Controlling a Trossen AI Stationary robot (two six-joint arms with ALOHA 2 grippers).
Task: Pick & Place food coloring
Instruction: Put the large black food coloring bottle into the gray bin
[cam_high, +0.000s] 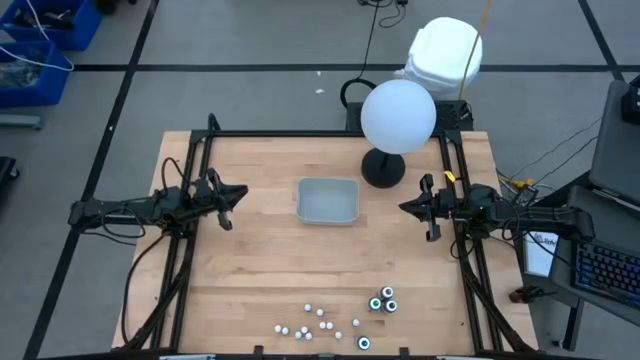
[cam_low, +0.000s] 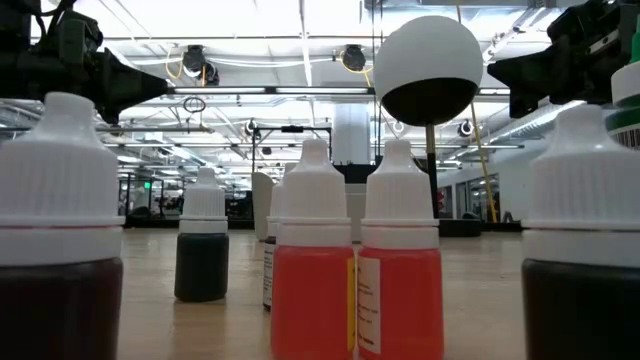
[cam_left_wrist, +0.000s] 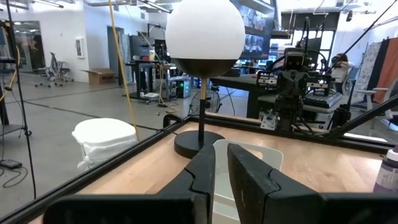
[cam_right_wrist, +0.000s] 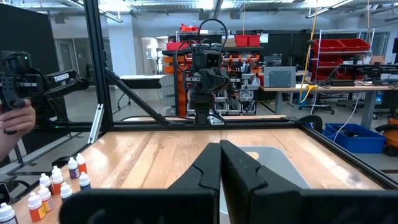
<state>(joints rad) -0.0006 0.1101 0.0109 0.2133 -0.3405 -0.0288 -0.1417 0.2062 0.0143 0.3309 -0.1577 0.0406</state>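
Several tiny food coloring bottles (cam_high: 330, 320) stand upright on their bases near the table's front edge. Some have white caps; a few dark ones have teal-ringed tops (cam_high: 385, 300). The low view shows them close up, two of them orange-red (cam_low: 355, 280). They also show in the right wrist view (cam_right_wrist: 56, 183). My left gripper (cam_high: 232, 195) hovers left of the grey tray (cam_high: 328, 200), its fingers (cam_left_wrist: 205, 168) a narrow gap apart and holding nothing. My right gripper (cam_high: 408, 207) hovers right of the tray, shut and holding nothing (cam_right_wrist: 219, 149).
A large white globe on a black stand (cam_high: 397, 117) stands at the far right, behind the tray. A black frame (cam_high: 300, 133) runs along the far edge and both sides. A person's hand (cam_right_wrist: 15, 118) shows beyond the table. Bare wood lies between the tray and the bottles.
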